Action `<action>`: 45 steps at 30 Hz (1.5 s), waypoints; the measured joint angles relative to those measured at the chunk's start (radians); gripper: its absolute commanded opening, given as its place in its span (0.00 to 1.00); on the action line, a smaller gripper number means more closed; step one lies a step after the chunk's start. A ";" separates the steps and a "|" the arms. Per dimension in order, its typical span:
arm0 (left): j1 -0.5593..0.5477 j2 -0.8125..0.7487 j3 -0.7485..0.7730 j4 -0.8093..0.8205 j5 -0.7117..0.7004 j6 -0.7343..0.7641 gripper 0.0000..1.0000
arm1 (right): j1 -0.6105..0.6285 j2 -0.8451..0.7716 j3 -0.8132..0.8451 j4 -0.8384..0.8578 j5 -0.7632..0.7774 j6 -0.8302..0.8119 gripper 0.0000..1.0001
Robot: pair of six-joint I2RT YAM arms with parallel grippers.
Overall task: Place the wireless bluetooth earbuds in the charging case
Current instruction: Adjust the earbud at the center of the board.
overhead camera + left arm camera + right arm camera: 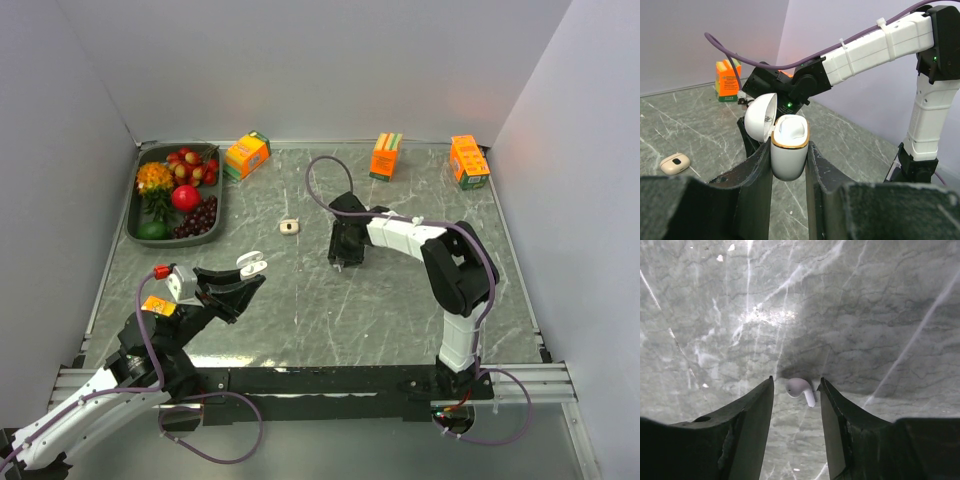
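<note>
My left gripper hangs above the near left of the table, shut on a white charging case with a gold rim. Its lid is flipped open. Further out, mid-table, my right gripper points straight down at the surface, open. One white earbud lies on the marble between its fingertips, its stem close to the right finger; the top view shows a bit of it at the gripper's tips. A small tan case with a dark spot lies alone on the table.
A dark tray of toy fruit sits at the far left. Three orange cartons stand along the back edge. The right arm reaches across behind the held case. White walls enclose the table.
</note>
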 measured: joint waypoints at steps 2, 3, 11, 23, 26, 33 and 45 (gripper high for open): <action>0.000 0.000 0.000 0.000 0.000 0.000 0.01 | 0.008 -0.003 0.001 -0.011 0.029 -0.008 0.53; 0.000 0.000 0.000 0.000 0.000 0.000 0.01 | 0.011 -0.004 0.002 -0.018 0.045 -0.022 0.54; 0.000 0.001 0.000 0.000 0.000 0.000 0.01 | 0.068 -0.007 0.013 -0.076 0.166 -0.262 0.53; 0.000 0.002 0.000 0.000 0.000 0.000 0.01 | 0.113 -0.007 0.013 -0.078 0.172 -0.449 0.54; 0.000 0.003 0.000 0.000 0.000 0.000 0.01 | 0.115 -0.007 0.019 -0.081 0.177 -0.473 0.52; 0.000 0.003 0.000 0.000 0.000 0.000 0.01 | 0.115 -0.004 0.045 -0.080 0.173 -0.540 0.48; 0.000 0.007 0.000 0.000 0.000 0.000 0.01 | 0.115 0.006 0.056 -0.069 0.123 -0.592 0.44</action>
